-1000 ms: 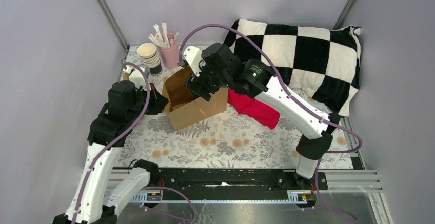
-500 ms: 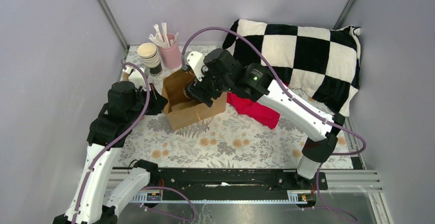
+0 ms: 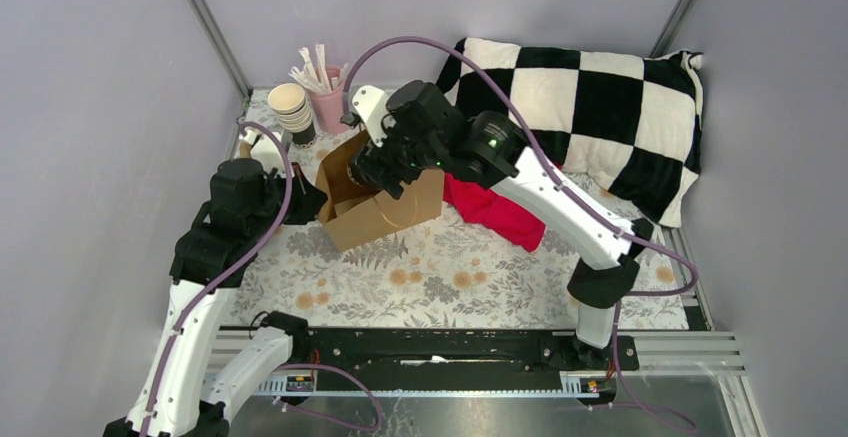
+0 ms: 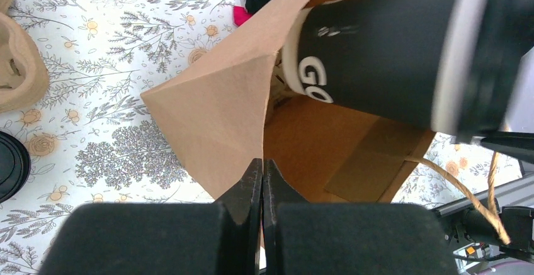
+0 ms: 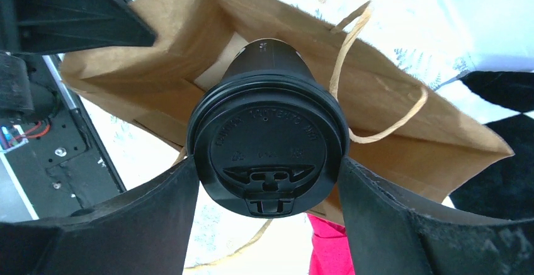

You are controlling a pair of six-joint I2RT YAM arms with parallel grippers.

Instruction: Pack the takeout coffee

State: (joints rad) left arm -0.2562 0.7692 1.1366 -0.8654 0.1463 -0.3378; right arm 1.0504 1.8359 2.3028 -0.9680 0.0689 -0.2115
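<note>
Gripping takeout coffee [image 5: 267,152], right end effector [image 5: 269,184], over bag [image 5: 403,117] mouth

The takeout coffee [image 4: 378,61] carries large white letters on its dark side wall; in the left wrist view only "GO" reads, any rest turned out of view around the cup's curve. Smaller white marks nearby are too blurred to read. Its black lid [image 5: 267,146] bears a ring of raised lettering, not legible in the right wrist view
</note>
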